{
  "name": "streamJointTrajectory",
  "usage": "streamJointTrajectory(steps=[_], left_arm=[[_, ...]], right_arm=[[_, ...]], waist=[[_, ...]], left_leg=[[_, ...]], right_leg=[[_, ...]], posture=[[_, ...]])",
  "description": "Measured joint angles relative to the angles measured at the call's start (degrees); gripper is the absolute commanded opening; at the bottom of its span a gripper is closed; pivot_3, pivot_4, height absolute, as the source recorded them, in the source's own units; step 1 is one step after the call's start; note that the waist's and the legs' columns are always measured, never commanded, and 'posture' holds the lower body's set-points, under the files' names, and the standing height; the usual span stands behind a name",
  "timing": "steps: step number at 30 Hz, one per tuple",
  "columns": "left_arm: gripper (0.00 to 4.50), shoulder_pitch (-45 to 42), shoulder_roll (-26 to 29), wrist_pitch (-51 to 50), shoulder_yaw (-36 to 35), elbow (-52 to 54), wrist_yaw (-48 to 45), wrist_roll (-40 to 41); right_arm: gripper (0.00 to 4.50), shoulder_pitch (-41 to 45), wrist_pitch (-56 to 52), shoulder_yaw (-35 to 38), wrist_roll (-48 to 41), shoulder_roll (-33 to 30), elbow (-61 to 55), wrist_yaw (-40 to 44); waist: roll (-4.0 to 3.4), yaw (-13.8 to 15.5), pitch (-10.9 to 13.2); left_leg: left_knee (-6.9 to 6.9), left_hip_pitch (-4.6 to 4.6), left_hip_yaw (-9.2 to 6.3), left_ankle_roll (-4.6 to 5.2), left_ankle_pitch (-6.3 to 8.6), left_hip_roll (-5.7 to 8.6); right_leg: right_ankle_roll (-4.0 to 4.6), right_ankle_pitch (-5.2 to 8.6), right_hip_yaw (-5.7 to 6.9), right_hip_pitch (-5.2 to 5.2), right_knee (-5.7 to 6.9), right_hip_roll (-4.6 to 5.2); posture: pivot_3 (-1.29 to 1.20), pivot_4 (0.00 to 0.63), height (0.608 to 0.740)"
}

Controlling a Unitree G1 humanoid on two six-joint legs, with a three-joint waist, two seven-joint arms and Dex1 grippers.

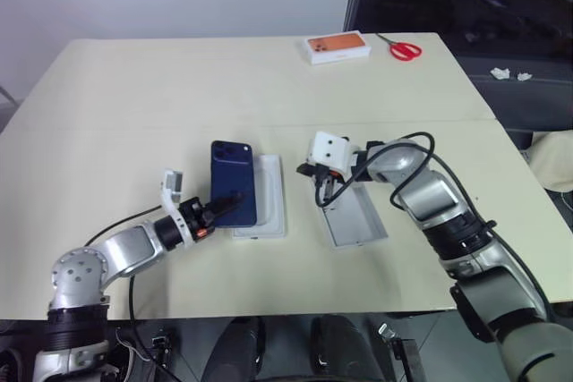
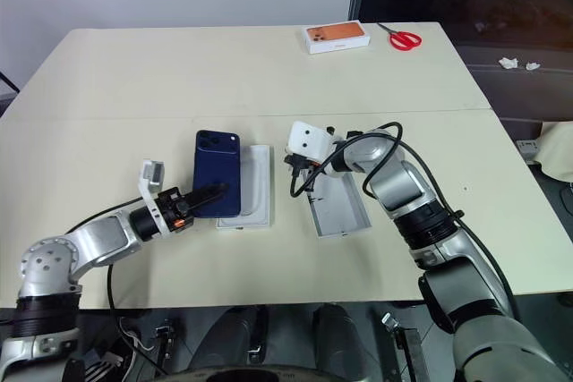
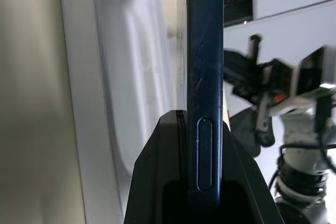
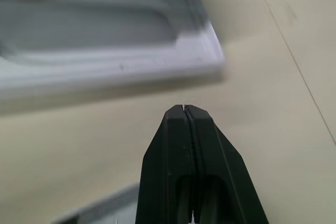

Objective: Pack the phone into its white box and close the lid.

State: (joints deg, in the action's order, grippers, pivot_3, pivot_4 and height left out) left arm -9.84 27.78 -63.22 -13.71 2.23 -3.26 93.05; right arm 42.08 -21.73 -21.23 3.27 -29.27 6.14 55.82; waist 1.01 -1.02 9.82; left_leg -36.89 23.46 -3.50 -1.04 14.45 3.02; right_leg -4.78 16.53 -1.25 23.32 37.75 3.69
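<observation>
Now, phone (image 1: 234,182): clamped in left pincer (image 1: 220,206), long axis toward far tabletop (image 1: 134,87) edge.
Box (image 1: 355,216): rightward, beside closed, empty right pincer (image 1: 322,194).

Glossy navy phone (image 1: 233,183), matt white cardboard box (image 1: 355,218), smooth table (image 1: 224,87)

Silver-grey jointed arms, black cables looped alongside; white camera housings at wrists; left gripper (image 1: 224,204), right gripper (image 4: 185,113): black two-finger, ribbed pads.
</observation>
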Motion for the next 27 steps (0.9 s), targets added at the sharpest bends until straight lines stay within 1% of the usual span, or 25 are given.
streamJointTrajectory(steps=[1,3,4,5,10,11,21,27], left_arm=[[0.00,0.00,-0.06,-0.08,0.14,-0.13,0.00,-0.12],[0.97,-0.13,-0.45,-0.15,0.39,-0.38,-0.01,-0.20],[1.24,-0.40,-0.77,-0.16,0.66,-0.56,-0.01,-0.52],[1.69,-0.97,-1.04,-0.16,0.93,-1.12,-0.01,-0.79],[4.13,-4.05,-1.48,-0.30,1.06,-1.17,-0.74,-1.29],[4.47,-4.41,-1.47,-0.43,1.06,-0.88,-1.19,-1.30],[4.47,-4.18,1.11,-2.07,1.10,1.35,-2.40,-2.31],[4.47,-1.56,3.44,-2.49,0.42,4.17,-2.38,-1.07]], right_arm=[[0.04,-0.09,0.00,0.00,-0.02,0.01,0.03,-0.17],[0.00,-0.12,0.00,0.01,-0.05,0.07,0.11,-0.40],[0.00,-0.12,0.00,0.03,-0.07,0.13,0.11,-0.60],[0.00,-0.14,-0.01,0.04,-0.08,0.28,0.11,-0.86],[0.00,-0.27,-0.06,0.04,-0.18,1.26,0.09,-1.54],[0.00,-0.29,-0.07,0.04,-0.18,1.26,0.09,-1.61],[0.00,-0.30,0.08,0.04,-0.23,2.27,0.65,-2.27],[0.00,-0.28,0.80,0.05,-0.23,2.81,1.76,-2.40]], waist=[[-0.01,0.00,0.01],[-0.01,0.16,0.01],[-0.01,0.24,0.01],[-0.01,0.28,0.01],[-0.02,0.42,0.00],[-0.02,0.39,0.00],[-0.05,0.24,-0.02],[-0.05,0.20,-0.01]], left_leg=[[0.01,0.00,0.00,-0.01,0.00,0.00],[0.00,0.00,0.00,-0.01,-0.01,0.00],[-0.02,0.00,0.00,-0.01,-0.01,0.00],[-0.03,0.00,0.00,-0.01,-0.01,0.01],[-0.10,0.00,-0.01,-0.02,-0.01,0.02],[-0.09,-0.01,-0.01,-0.06,-0.03,0.02],[-0.07,-0.02,-0.01,-0.07,-0.04,0.02],[-0.05,-0.02,-0.01,-0.06,-0.04,0.02]], right_leg=[[0.00,0.00,0.00,0.01,0.00,0.00],[0.00,0.00,0.00,0.00,0.00,0.00],[0.00,0.00,0.00,-0.02,0.00,0.01],[0.00,0.00,0.00,-0.03,0.00,0.01],[0.00,0.00,0.02,-0.09,0.00,0.02],[0.00,0.00,0.02,-0.10,0.00,0.02],[0.00,0.00,0.01,-0.08,0.01,0.01],[0.00,0.00,0.00,-0.06,0.00,0.01]], posture=[[0.00,0.150,0.740],[0.00,0.150,0.740],[0.00,0.150,0.740],[0.00,0.150,0.740],[0.00,0.150,0.740],[0.00,0.150,0.740],[0.00,0.150,0.740],[0.00,0.150,0.740]])
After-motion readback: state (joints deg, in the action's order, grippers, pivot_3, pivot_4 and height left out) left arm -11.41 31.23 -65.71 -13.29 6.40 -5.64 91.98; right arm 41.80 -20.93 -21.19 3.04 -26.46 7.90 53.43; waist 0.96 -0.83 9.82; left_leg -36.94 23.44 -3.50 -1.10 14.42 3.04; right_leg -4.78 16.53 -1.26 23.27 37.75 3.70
